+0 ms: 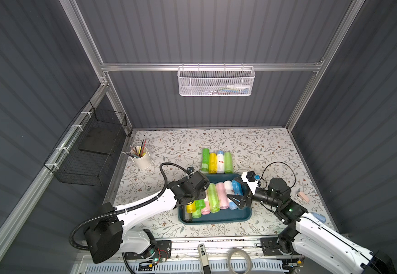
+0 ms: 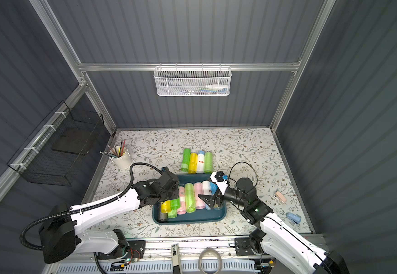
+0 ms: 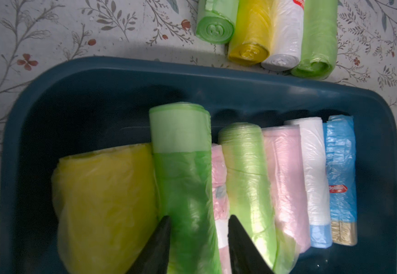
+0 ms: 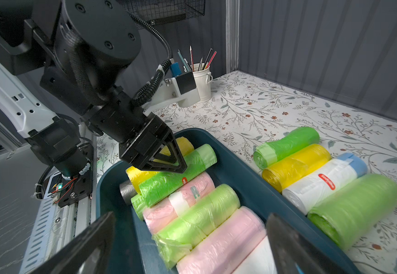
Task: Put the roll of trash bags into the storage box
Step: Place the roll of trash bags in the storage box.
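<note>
On the floral desk (image 1: pixel 264 147), front and center: teal storage box (image 1: pixel 216 219), crammed with rolls side by side. Just behind it, four loose rolls (image 1: pixel 217 160) in a row. Inside the box, on top of the pile at the left end: bright green roll of trash bags (image 3: pixel 183 166), loose between the left hand's open fingers. Over the right end, right hand (image 4: pixel 190 215), spread wide.
</note>
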### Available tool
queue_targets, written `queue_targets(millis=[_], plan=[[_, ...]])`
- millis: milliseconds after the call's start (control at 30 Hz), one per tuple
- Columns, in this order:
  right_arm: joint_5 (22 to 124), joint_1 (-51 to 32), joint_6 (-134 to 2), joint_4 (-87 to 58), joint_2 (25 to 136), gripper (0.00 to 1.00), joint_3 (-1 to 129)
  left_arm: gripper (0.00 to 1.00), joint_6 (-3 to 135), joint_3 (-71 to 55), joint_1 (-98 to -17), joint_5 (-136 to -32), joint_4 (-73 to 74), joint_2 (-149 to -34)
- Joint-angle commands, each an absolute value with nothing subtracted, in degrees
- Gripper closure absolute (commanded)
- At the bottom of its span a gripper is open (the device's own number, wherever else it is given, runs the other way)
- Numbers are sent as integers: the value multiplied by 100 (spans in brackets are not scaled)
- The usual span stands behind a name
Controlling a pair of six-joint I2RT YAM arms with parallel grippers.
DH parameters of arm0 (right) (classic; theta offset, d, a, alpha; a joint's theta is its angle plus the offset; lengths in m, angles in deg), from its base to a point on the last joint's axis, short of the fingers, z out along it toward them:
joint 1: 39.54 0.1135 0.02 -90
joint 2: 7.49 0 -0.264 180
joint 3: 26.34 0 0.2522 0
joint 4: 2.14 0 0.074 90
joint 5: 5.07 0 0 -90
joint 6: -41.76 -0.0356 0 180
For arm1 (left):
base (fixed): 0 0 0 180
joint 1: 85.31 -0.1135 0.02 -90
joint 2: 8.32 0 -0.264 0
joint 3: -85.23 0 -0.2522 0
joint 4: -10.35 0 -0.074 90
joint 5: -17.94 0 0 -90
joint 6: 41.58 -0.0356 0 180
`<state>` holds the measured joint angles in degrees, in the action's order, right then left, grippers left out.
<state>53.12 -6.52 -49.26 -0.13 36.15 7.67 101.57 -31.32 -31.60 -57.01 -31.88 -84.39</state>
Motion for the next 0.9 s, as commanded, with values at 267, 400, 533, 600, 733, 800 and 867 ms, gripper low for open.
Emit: queue_targets(millis=[267, 400, 533, 600, 733, 800, 867], plan=[[5320, -623, -4894, 43, 3604, 1, 842, 56, 9543, -2767, -3121, -5452, -3606, -8417], [5339, -627, -4889, 28, 3577, 1, 842, 55, 9208, -2302, -3128, -5075, -3941, -8433], [5393, -629, -4929, 113, 3433, 1, 757, 54, 8943, -1864, -3134, -4948, -4119, -8614], [5438, -623, -4927, 105, 3363, 1, 741, 54, 8853, -1732, -3164, -4927, -4129, -8691], [5476, -624, -4956, 150, 3320, 1, 710, 54, 8714, -1567, -3366, -5052, -4041, -8860], [5512, -626, -4971, 129, 3338, 1, 728, 53, 8585, -1430, -3507, -5129, -4004, -8994], [5554, -629, -4982, 102, 3330, 1, 746, 53, 8433, -1249, -3663, -5239, -3966, -9136]])
